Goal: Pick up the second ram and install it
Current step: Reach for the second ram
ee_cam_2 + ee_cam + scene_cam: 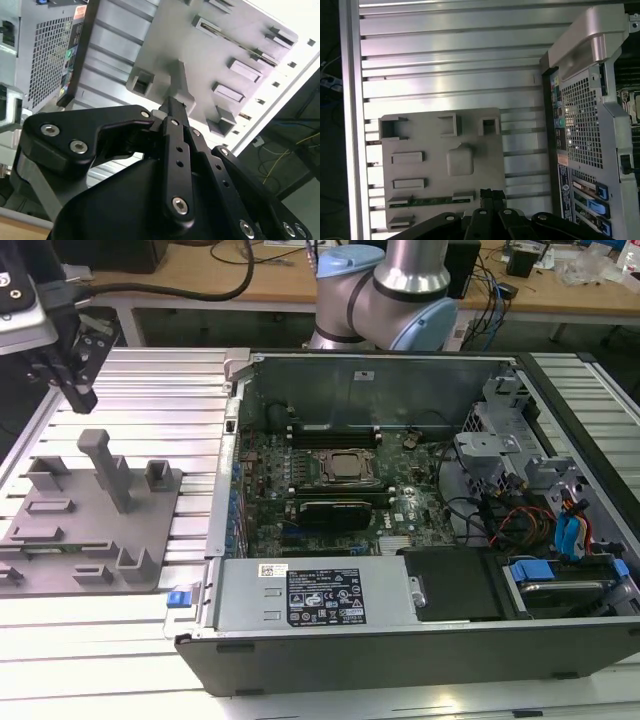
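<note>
The end effector point(492, 193), closed and empty, hangs above the grey fixture point(420, 140), whose slot presents the second ram point(432, 201) for grasping.

In the exterior view the ribbed desk point(100, 660) glares almost white near the camera, while the computer case point(380, 390) is dim inside. In the second wrist view one corner is burnt out white behind the dark pincer point(172, 107). The first wrist view is dimmer, with soft streaks on the ribs.
</note>
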{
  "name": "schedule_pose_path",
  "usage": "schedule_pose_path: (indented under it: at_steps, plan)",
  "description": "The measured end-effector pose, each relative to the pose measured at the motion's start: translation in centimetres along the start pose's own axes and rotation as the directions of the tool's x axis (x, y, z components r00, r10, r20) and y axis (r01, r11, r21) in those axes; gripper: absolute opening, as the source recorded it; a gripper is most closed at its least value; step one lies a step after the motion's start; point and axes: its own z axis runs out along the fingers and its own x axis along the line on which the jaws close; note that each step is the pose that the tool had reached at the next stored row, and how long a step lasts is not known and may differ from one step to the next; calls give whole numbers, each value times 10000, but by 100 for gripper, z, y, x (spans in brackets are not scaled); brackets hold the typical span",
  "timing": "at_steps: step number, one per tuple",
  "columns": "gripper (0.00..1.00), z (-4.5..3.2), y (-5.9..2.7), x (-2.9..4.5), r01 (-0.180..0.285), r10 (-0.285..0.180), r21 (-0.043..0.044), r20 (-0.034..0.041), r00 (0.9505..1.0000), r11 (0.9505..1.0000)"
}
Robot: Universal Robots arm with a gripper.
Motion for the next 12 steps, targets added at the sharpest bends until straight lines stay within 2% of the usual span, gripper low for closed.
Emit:
schedule_pose_path:
  at_steps: [2, 12]
  plan:
    - [8, 21, -17, 38, 0, 0, -1, 0, 10000, 10000]
    - [8, 200, -151, 358, 3, -3, -2, -10, 10000, 10000]
